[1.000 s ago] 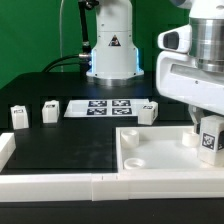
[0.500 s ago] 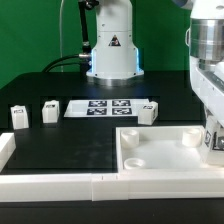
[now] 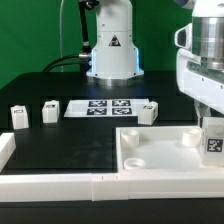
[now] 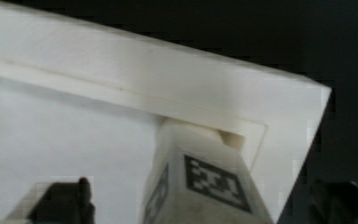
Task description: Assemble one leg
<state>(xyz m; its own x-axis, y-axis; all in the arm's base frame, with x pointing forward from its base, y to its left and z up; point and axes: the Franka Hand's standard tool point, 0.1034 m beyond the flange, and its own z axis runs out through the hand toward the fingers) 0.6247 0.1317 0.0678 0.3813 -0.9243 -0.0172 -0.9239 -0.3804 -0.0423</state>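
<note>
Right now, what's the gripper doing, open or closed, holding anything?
Gripper: closed on a leg, holding it at the panel's corner.

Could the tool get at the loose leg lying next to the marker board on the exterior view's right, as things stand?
Probably not at once. The tool seems to be already holding a leg at the panel. The loose leg beside the marker board has nothing over it.
</note>
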